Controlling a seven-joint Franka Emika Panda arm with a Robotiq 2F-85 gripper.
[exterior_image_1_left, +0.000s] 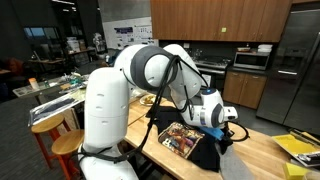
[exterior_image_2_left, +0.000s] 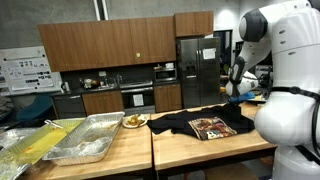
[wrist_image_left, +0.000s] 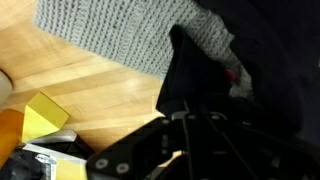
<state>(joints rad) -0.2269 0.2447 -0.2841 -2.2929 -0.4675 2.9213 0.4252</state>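
Note:
A black shirt with a colourful print lies spread on the wooden table; it also shows in an exterior view as the black shirt. My gripper is down at the shirt's edge, partly hidden behind the robot body in an exterior view. In the wrist view the gripper is sunk in the black cloth, which bunches into a raised fold at the fingers. The jaws look shut on that fold, though the fingertips are hard to tell from the dark fabric. A grey knitted cloth lies just beyond.
Yellow items lie near the table's end, and a yellow block is beside the gripper. Two metal trays and a plate of food sit on the adjoining table. Wooden stools stand by the robot base.

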